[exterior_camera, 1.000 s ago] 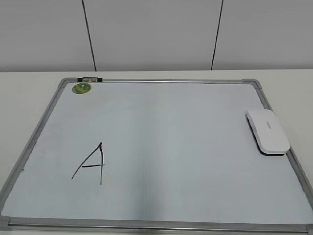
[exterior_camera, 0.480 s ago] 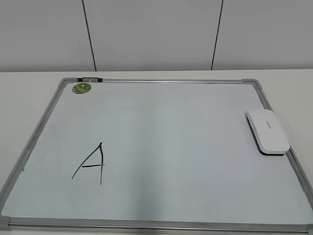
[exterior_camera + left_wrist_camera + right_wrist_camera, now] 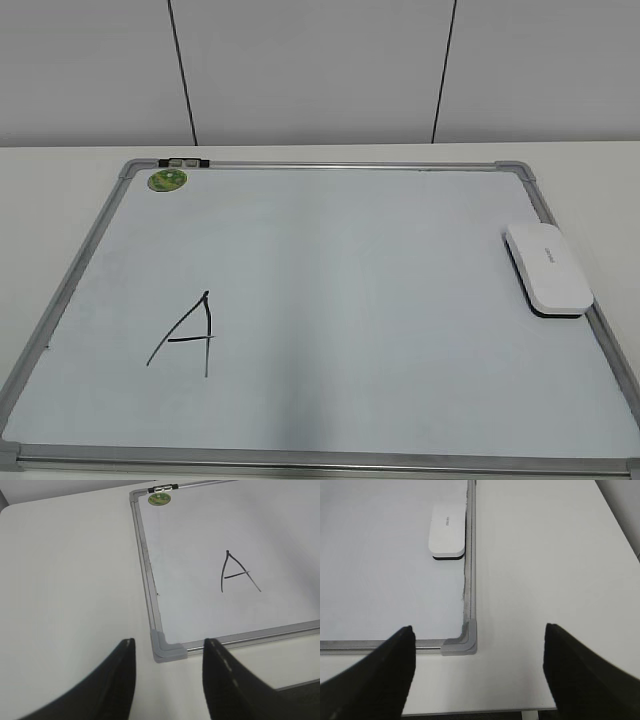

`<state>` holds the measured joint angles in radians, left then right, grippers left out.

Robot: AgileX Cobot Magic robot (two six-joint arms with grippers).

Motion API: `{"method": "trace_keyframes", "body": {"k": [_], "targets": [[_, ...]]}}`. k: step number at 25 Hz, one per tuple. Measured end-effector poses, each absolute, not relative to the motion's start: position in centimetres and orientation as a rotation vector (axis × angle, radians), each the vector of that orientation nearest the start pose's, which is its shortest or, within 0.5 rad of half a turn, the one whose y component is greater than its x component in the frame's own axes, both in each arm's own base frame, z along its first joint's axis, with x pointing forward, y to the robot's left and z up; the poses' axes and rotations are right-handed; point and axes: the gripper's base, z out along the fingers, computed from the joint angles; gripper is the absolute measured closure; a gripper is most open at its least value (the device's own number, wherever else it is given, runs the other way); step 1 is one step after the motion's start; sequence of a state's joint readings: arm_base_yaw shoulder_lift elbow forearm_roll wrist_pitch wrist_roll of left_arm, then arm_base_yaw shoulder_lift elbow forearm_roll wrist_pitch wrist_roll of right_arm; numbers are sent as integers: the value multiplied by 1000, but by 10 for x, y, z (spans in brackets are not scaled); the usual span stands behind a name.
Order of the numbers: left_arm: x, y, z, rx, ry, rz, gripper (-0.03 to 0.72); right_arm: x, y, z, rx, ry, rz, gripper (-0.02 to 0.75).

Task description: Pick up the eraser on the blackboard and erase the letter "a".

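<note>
The white eraser (image 3: pixel 546 268) lies flat at the right edge of the blackboard (image 3: pixel 330 166), dark side down. It also shows in the right wrist view (image 3: pixel 448 531), against the frame (image 3: pixel 470 580). A large angular capital "A" (image 3: pixel 185 335) is drawn at the lower left and shows in the left wrist view (image 3: pixel 236 572). No small lowercase letter "a" shows in any view. My left gripper (image 3: pixel 170 641) is open and empty, above the board's near left corner. My right gripper (image 3: pixel 479 627) is open and empty, above the near right corner. Neither gripper shows in the exterior view.
A round green sticker (image 3: pixel 167 180) and a small black clip (image 3: pixel 184 161) sit at the board's far left corner. The board lies on a white table (image 3: pixel 545 555), whose front edge is close below the right gripper. A grey panelled wall stands behind.
</note>
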<state>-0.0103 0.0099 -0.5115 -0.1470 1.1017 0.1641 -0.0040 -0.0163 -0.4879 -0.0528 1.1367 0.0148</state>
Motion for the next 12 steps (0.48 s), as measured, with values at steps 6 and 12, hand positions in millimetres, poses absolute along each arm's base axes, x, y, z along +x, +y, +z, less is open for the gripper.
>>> {"method": "trace_keyframes", "body": {"k": [6,12], "targets": [[-7,-12,278,191,2067,-83,371,-9,-3,268,8,2116,-51,148],[-7,-12,278,191,2067,-83,372,-9,-3,268,8,2116,-51,148]]}}
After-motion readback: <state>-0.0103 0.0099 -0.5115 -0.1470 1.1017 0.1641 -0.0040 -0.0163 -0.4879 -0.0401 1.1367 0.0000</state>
